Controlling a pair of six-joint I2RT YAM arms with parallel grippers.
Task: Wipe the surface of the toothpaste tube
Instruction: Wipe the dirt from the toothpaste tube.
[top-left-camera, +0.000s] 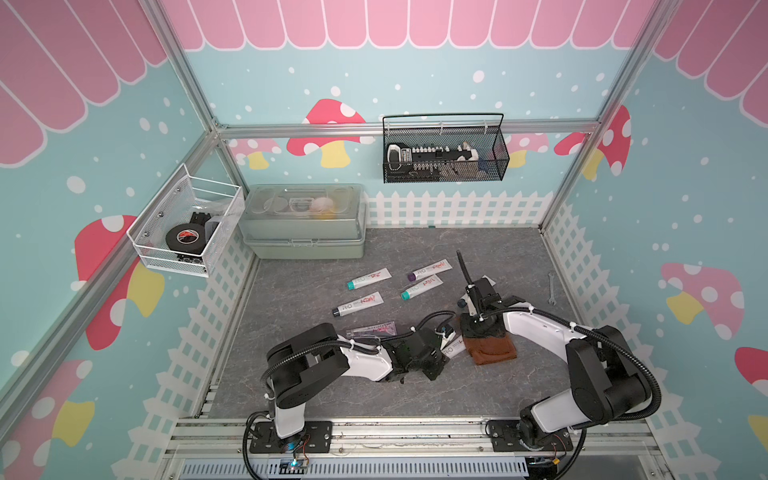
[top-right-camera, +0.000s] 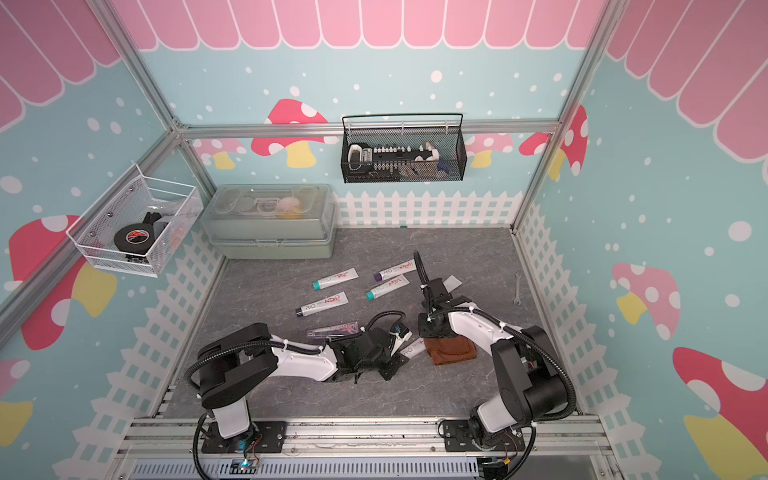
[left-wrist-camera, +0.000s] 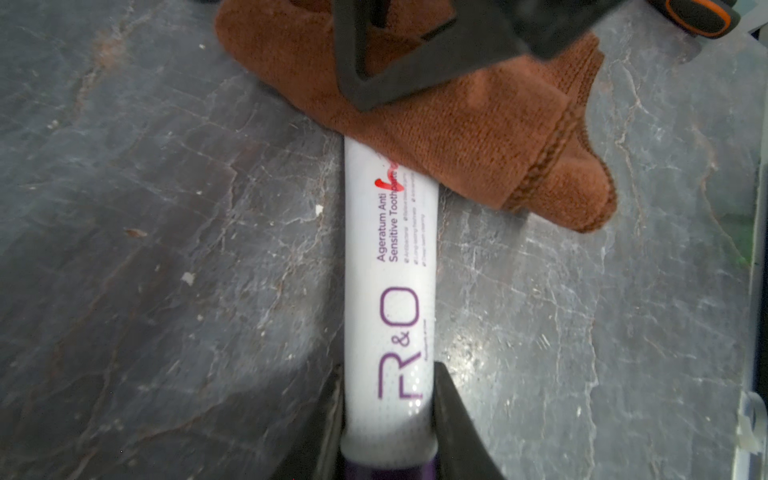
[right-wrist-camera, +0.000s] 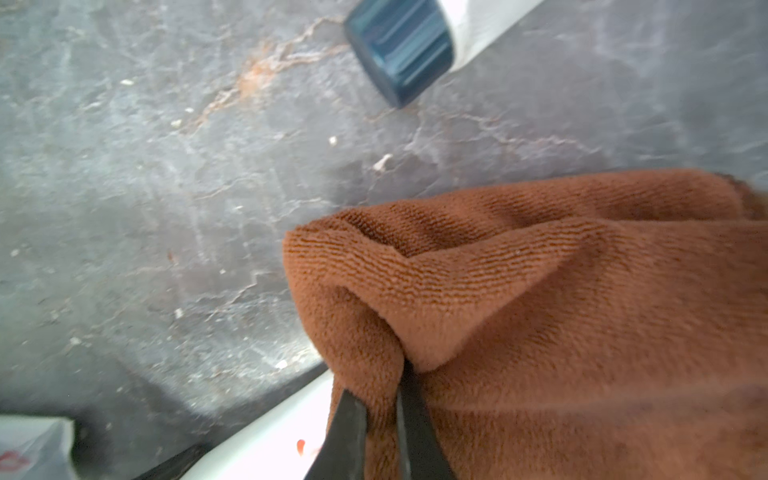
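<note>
One broad grey table (top-left-camera: 332, 399), matt and veined like slate, carries everything I work on. My left arm (top-left-camera: 365, 361) and right arm (top-left-camera: 536, 328) meet near its front, so that one can steady while the other rubs. The brown cloth (left-wrist-camera: 478, 137), a soft ribbed terry rag bunched into folds, drapes over the far end of the toothpaste tube (left-wrist-camera: 388, 270). That tube is smooth, glossy white plastic, a long cylinder with purple lettering and a purple cap, lying along the table between the two grippers. The left gripper (left-wrist-camera: 390, 370) is clamped on it near the cap, I judge to stop it rolling. The right gripper (right-wrist-camera: 376, 380) pinches a fold of the cloth, its thin black fingers nearly meeting.
</note>
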